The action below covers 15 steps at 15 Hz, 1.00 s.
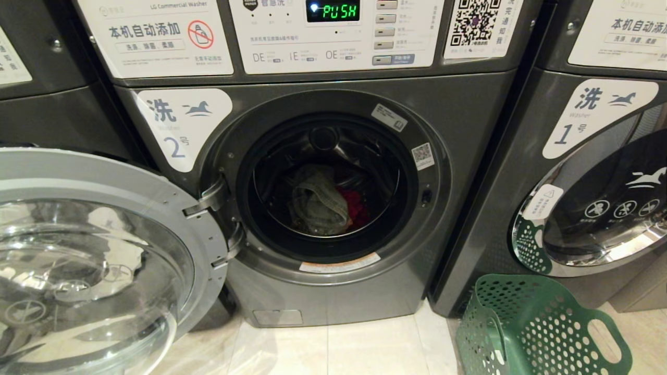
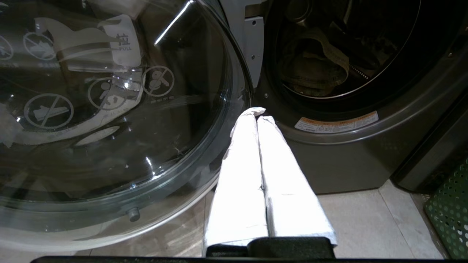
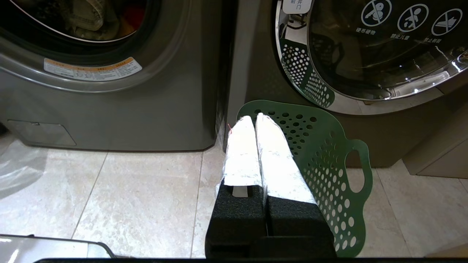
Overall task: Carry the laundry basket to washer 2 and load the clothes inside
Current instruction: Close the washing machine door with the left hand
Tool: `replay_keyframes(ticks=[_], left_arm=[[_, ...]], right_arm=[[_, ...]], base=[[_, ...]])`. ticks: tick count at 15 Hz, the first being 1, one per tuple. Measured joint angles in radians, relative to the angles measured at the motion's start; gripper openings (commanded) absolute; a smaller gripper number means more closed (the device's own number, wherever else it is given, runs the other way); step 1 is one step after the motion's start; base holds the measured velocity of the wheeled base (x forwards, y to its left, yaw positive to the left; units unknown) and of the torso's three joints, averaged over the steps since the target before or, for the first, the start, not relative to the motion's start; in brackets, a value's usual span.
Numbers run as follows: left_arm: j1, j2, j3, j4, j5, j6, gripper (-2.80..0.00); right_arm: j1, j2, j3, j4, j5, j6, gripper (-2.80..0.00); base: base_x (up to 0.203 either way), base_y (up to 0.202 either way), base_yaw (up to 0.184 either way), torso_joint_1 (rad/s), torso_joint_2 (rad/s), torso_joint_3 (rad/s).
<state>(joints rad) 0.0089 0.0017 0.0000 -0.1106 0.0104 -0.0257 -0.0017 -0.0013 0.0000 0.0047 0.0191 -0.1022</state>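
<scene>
The left gripper (image 2: 259, 113) is hanging low above the floor (image 2: 362, 219) with its two white-wrapped fingers (image 2: 241, 175) pressed together and holding nothing, just beside the rim of the open glass door (image 2: 109, 109). The right gripper (image 3: 255, 119) is also closed and empty, and it is pointing toward the near edge of the laundry basket (image 3: 329, 164). The basket is standing on the floor tiles in front of the washer marked 1 (image 1: 589, 172), near the gap between the two machines. Farther back, washer 2 (image 1: 365, 271) is standing with its door swung out to the left. Deep in its drum the clothes (image 1: 318, 203) are lying: a grey-green denim-like piece with a pink-red garment (image 1: 355, 205) just beside it.
</scene>
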Motion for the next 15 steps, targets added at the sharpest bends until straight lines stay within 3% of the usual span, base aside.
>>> replay_keyframes(ticks=[3,15], left_arm=[[0.0,0.0,0.0,0.001,0.0,0.0,-2.8],[0.0,0.0,0.0,0.001,0.0,0.0,-2.8]], right_arm=[[0.0,0.0,0.0,0.0,0.0,0.0,-2.8],[0.0,0.0,0.0,0.0,0.0,-0.004,-2.8]], base=[[-0.025,0.0,0.0,0.003,0.0,0.001],[-0.18,0.0,0.001,0.001,0.0,0.004]])
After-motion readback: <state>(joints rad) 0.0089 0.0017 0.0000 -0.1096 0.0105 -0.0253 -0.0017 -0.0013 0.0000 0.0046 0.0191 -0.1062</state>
